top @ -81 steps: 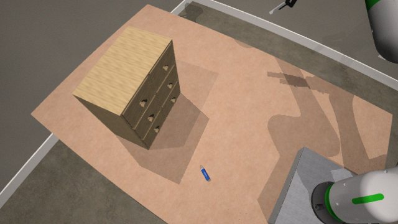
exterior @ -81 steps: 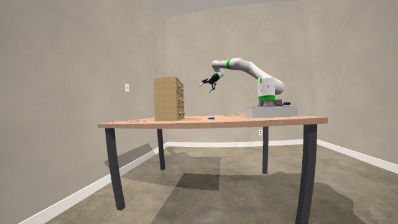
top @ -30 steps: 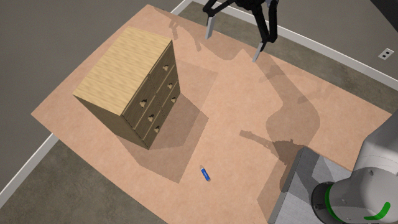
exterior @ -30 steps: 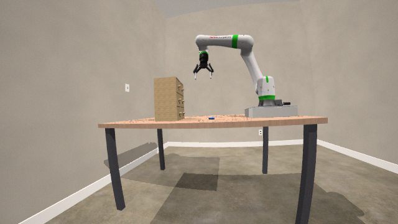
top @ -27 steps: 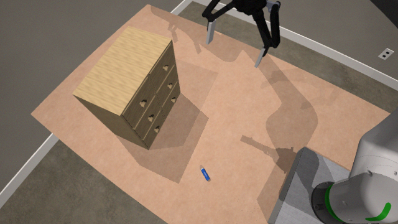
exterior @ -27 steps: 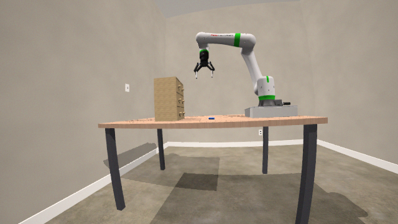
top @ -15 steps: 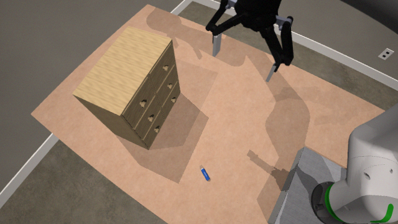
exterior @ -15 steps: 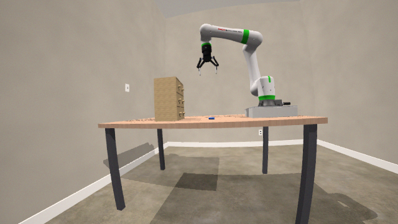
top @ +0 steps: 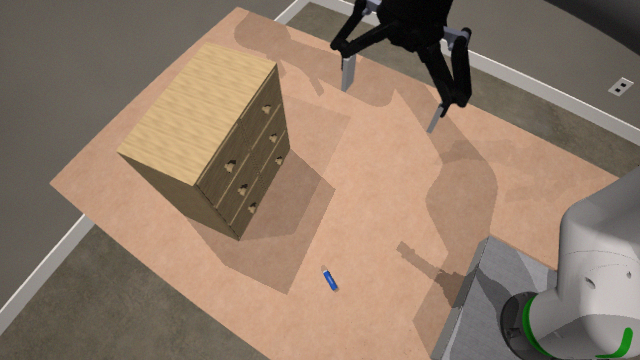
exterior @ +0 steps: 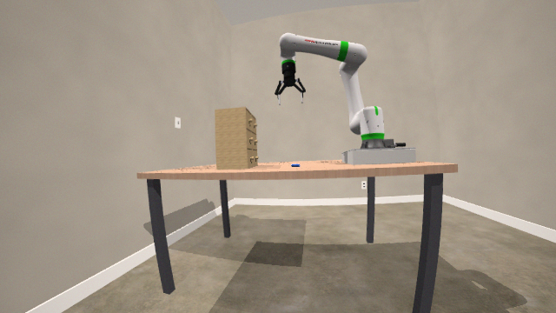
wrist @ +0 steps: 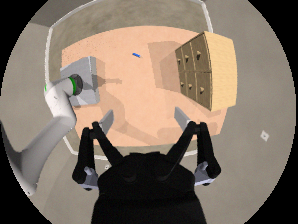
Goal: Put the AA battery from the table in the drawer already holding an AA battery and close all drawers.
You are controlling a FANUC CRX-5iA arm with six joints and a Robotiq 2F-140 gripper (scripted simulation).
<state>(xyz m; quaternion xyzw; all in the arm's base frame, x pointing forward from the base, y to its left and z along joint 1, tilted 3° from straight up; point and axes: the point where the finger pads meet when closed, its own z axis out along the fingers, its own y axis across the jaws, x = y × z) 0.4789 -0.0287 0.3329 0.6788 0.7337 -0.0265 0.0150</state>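
Nearest the camera, your end effector point(top: 388, 111) point(exterior: 291, 103) point(wrist: 143, 113) hangs high over the tabletop point(top: 380, 200) point(exterior: 304, 174) point(wrist: 135, 100), fingers pointing down. Below it and off to one side stands the chest point(top: 200, 110) point(exterior: 231, 138) point(wrist: 223, 72), upright, its knobbed front turned toward the open area beneath the fingers, which leaves you room to draw a drawer out. All six drawers look pushed in, so you can't tell which one holds the matching battery; you will probably have to open them to find out. The blue AA battery point(top: 330, 280) point(exterior: 295, 165) point(wrist: 136, 55) lies on its side, well below the end effector and apart from the chest's front, where a grasp from above looks feasible. The height you keep likely serves to clear the chest while you line up. Your end effector is spread wide, holding nothing and touching nothing. Next, you probably want a knob between those fingers; pull gently, as a loose tray could droop past halfway.

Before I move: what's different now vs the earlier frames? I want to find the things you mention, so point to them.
The arm point(top: 590, 250) point(exterior: 321, 43) point(wrist: 55, 107) swung its claw point(top: 387, 110) point(exterior: 290, 103) point(wrist: 143, 113) in over the table's far side, toward the chest point(top: 200, 110) point(exterior: 232, 139) point(wrist: 222, 72), turning it from slanted to pointing down. Nothing grasped or released. Unchanged: chest, its shut drawers point(top: 265, 130) point(exterior: 252, 141) point(wrist: 192, 70), blue battery point(top: 330, 280) point(exterior: 295, 165) point(wrist: 136, 55).
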